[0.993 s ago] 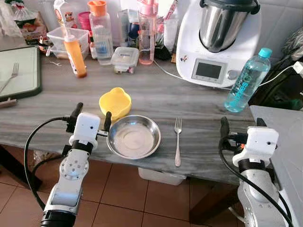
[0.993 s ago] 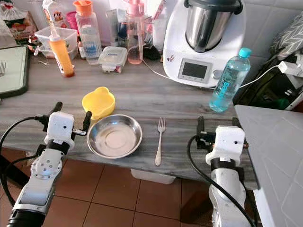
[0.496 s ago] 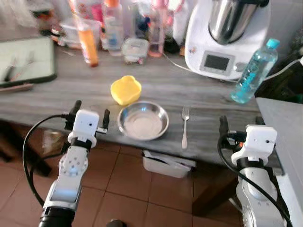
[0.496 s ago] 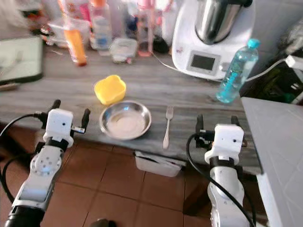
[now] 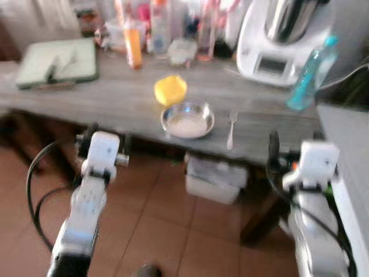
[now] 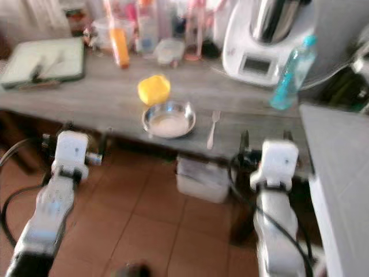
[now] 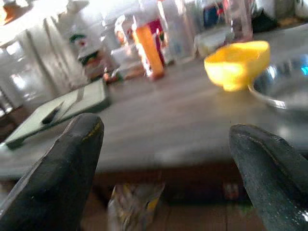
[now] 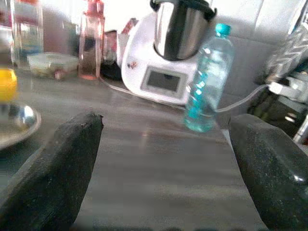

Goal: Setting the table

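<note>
A round steel plate (image 5: 187, 120) sits near the front edge of the grey wooden table (image 5: 109, 98). Just behind it stands a yellow bowl (image 5: 170, 90), and a fork (image 5: 232, 130) lies to its right. My left gripper (image 5: 106, 137) hangs open and empty in front of the table, a little above its top and left of the plate. In the left wrist view the bowl (image 7: 236, 65) and plate (image 7: 284, 82) lie beyond the fingertips. My right gripper (image 5: 294, 144) is open and empty, off the table's front right. The head views are blurred.
Along the back of the table stand a white food processor (image 5: 282, 34), a blue water bottle (image 5: 311, 72), an orange bottle (image 5: 134, 45) and several containers. A green board (image 5: 57, 62) lies at the left. A white box (image 5: 216, 179) sits under the table. A grey surface (image 5: 346, 144) flanks my right arm.
The whole picture has pulled back from the table, and more tiled floor shows. Plate, bowl and fork keep their places. Both grippers stay open and empty.
</note>
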### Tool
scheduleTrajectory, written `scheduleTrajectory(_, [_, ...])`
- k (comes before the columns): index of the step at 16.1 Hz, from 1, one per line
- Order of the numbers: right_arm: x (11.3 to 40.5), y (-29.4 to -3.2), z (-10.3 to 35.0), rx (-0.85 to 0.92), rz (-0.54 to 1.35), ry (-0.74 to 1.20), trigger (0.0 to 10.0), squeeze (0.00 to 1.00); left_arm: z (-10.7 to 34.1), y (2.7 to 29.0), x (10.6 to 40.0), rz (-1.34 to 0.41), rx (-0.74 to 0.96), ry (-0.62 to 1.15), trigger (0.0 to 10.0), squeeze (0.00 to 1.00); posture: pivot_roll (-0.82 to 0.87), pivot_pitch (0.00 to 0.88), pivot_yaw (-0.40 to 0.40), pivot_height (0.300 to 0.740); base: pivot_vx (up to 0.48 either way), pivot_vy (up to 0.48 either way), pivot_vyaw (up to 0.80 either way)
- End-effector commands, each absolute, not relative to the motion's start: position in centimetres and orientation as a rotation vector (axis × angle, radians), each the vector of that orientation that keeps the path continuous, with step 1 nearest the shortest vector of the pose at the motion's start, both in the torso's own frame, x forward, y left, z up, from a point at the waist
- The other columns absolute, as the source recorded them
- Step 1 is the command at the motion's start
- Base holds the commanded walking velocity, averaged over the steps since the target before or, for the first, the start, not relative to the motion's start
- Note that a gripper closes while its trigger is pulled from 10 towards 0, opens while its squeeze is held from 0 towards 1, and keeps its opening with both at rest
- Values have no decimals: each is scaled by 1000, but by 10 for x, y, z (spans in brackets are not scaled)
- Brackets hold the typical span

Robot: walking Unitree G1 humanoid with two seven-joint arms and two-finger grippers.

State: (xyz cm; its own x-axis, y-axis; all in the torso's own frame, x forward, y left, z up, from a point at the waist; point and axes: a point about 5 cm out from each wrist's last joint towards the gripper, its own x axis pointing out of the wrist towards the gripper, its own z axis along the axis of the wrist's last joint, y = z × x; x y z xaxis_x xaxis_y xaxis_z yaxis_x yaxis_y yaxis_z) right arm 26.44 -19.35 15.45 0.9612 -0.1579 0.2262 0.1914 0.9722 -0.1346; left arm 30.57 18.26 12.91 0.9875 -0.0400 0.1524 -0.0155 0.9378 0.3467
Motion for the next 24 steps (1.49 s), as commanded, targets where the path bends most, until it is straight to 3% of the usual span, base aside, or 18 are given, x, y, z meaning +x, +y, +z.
scheduleTrajectory(1, [264, -197, 154, -153, -198, -216, 10000, 0, 133, 183, 307, -10, 357, -171, 10000, 0, 256, 59, -40, 740, -281, 0, 0])
scheduleTrajectory(14, [259, -200, 153, -165, -212, -214, 10000, 0, 130, 175, 308, -41, 360, -156, 10000, 0, 226, 73, -33, 740, -280, 0, 0])
scheduleTrajectory(24, [273, -194, 157, -160, -203, -238, 10000, 0, 135, 156, 315, -147, 299, -196, 10000, 0, 244, 40, -38, 740, 0, 0, 0])
